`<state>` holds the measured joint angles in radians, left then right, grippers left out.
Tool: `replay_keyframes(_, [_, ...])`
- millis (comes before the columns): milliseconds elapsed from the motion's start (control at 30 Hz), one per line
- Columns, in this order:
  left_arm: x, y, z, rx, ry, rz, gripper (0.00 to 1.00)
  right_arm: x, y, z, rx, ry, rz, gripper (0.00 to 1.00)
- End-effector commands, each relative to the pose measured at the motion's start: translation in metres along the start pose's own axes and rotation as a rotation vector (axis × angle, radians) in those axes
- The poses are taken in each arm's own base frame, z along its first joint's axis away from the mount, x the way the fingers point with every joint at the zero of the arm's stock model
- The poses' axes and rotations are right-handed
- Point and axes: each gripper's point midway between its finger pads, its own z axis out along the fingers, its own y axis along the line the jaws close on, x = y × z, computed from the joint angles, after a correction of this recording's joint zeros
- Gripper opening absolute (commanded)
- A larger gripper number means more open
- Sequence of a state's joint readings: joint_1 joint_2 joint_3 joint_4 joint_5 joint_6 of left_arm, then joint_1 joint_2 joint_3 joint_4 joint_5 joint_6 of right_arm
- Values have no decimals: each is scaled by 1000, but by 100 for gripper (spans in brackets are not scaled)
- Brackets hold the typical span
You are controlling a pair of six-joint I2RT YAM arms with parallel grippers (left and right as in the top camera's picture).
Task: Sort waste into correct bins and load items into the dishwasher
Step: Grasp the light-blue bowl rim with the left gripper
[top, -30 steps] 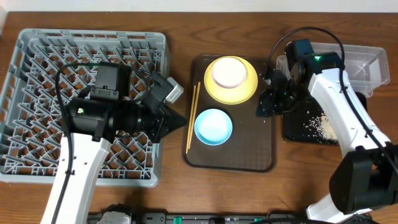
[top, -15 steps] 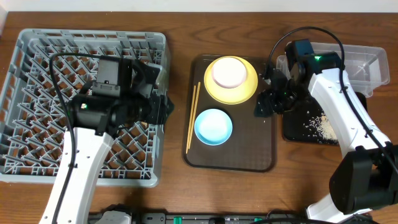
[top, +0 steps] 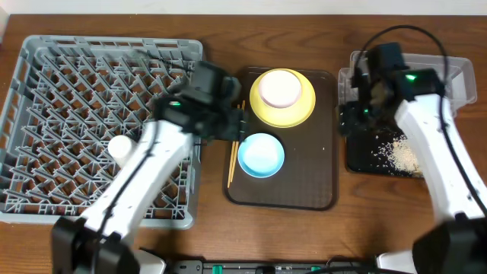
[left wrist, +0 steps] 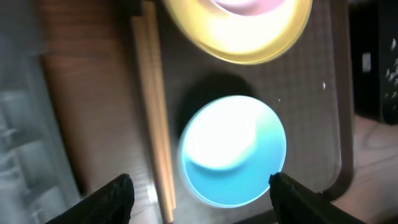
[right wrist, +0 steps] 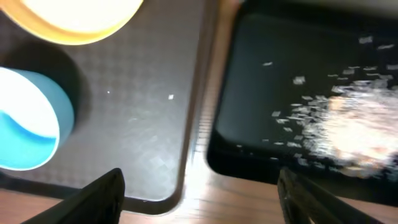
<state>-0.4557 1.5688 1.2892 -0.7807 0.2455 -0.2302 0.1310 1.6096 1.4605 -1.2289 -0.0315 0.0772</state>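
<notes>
Left gripper (left wrist: 202, 200) hangs spread wide and empty over the left half of the serving tray (left wrist: 311, 93), fingers straddling the light blue bowl (left wrist: 233, 149), which sits mouth-up just in front of the yellow plate (left wrist: 242, 43). It looks lined up to take that bowl or the chopsticks (left wrist: 152, 118) beside it. Those lie flat along the tray's left rim, long axis following the rim, far tips leaning toward the plate. Right gripper (right wrist: 205, 196), likewise unclenched and empty, hovers at the tray's right rim beside the black tray (right wrist: 249, 93) holding the rice scraps (right wrist: 367, 124).
</notes>
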Motion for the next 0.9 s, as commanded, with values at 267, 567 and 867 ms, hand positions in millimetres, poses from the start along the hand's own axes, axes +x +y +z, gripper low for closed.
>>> replay_keyframes(267, [36, -60, 81, -109, 85, 239, 68, -3, -9, -11, 27, -38, 39, 74])
replay_keyframes(567, [71, -65, 126, -140, 205, 295, 55, -3, -9, -11, 28, -37, 39, 73])
replay_keyframes(867, [80, -58, 139, -172, 239, 294, 27, -2, -9, -11, 28, -35, 43, 73])
